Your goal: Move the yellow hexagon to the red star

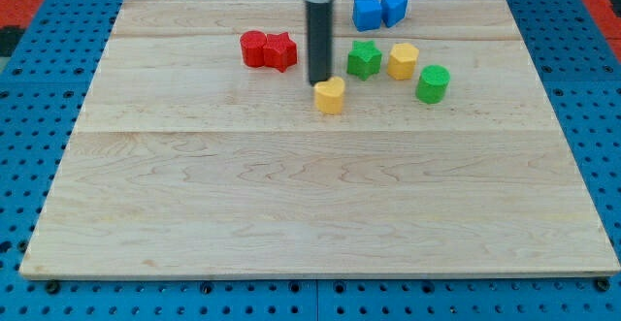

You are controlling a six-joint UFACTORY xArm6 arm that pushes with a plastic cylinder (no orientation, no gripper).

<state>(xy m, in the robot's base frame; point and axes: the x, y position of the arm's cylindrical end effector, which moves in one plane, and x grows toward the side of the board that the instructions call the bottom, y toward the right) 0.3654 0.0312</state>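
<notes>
Nearest the camera, a yellow heart-like block [330, 96] touches my tip [318, 81], just to its lower right; the rod is bare, with nothing to grasp with. The red star [281, 51] lies to the tip's upper left, and the yellow hexagon [403, 61] lies to its right beyond a green block [364, 59], apparently unapproached. Judged next: round to the hexagon's far right side and push leftward across the wooden table [291, 214], which rests on blue pegboard [29, 117].

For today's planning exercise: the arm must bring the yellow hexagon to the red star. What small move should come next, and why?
Probably slide my tip around to the right of the yellow hexagon. It now sits beside the yellow heart, and the green star stands between the hexagon and the red star.
</notes>
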